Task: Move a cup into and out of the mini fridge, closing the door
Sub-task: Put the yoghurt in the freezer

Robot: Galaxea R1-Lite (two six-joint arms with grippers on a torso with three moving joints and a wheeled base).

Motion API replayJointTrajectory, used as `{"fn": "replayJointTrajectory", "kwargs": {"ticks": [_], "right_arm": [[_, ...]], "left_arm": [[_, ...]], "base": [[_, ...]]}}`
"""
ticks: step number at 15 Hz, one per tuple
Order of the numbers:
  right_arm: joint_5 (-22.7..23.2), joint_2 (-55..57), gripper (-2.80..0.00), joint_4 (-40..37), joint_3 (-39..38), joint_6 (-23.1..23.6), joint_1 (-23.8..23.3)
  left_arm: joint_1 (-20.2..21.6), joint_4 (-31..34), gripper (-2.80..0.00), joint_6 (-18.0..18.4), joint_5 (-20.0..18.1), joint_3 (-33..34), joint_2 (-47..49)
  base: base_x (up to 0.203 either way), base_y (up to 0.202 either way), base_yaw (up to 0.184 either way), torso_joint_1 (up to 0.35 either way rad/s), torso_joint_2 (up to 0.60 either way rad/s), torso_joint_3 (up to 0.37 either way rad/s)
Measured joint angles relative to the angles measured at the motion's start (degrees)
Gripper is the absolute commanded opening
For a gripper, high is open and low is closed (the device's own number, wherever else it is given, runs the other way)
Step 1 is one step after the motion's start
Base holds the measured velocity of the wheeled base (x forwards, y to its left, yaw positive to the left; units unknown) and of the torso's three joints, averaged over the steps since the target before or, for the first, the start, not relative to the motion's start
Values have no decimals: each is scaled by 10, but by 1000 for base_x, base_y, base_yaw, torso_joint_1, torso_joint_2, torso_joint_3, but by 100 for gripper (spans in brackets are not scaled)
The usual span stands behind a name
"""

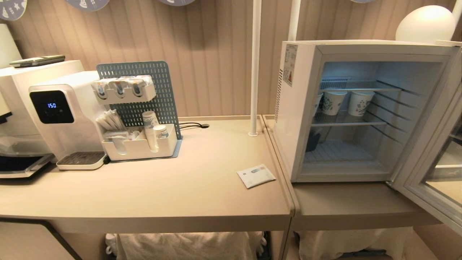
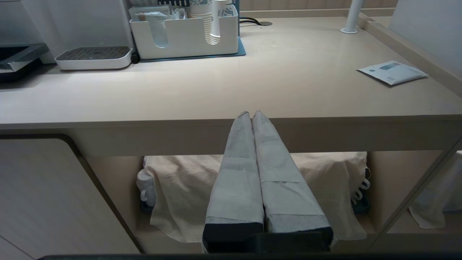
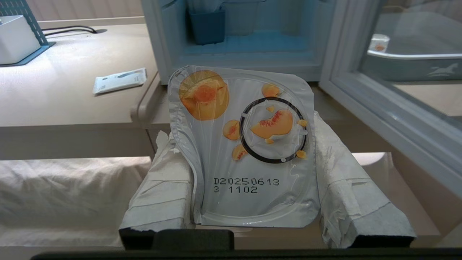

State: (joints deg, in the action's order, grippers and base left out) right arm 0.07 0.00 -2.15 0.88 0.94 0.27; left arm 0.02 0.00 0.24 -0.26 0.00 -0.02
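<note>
Cup in hand, fridge standing open ahead.

Right gripper (image 3: 252, 151) clamped on the cup (image 3: 249, 144), foil lid facing back; mini fridge (image 1: 299, 108) straight ahead beyond the counter edge, door (image 1: 429, 173) swung wide to the right. Left gripper (image 2: 251, 115) pressed closed, empty, parked left, farther off.

You have the small white plastic cup (image 3: 249, 144) with its peach-printed foil lid facing the right wrist camera, held low in front of the boxy white mini fridge (image 1: 299, 108). The fridge stands open, wire shelves showing. Its grey-framed glass door (image 1: 433, 173) is swung wide to the right.
</note>
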Motion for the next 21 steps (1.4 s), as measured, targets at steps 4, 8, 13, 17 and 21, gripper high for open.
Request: {"fn": "replayJointTrajectory", "kwargs": {"ticks": [4,8,13,17,21], "right_arm": [[-1,0,-280,0,0,0,1],[0,0,-280,-1,0,0,0],[-1,1,-280,-2,0,0,0],[0,0,-280,1,0,-1,0],[-7,11,-280,-21,41,-29,0]], "left_arm": [[1,0,-280,0,0,0,0],[0,0,-280,1,0,0,0],[0,0,-280,1,0,0,0],[0,0,-280,0,0,0,0],[0,0,-280,0,0,0,0]], "base": [[0,-151,-2,6,3,3],[27,-1,-2,0,-3,1],[186,0,1,4,4,1],[73,0,1,3,3,-1],[0,0,0,0,0,0]]}}
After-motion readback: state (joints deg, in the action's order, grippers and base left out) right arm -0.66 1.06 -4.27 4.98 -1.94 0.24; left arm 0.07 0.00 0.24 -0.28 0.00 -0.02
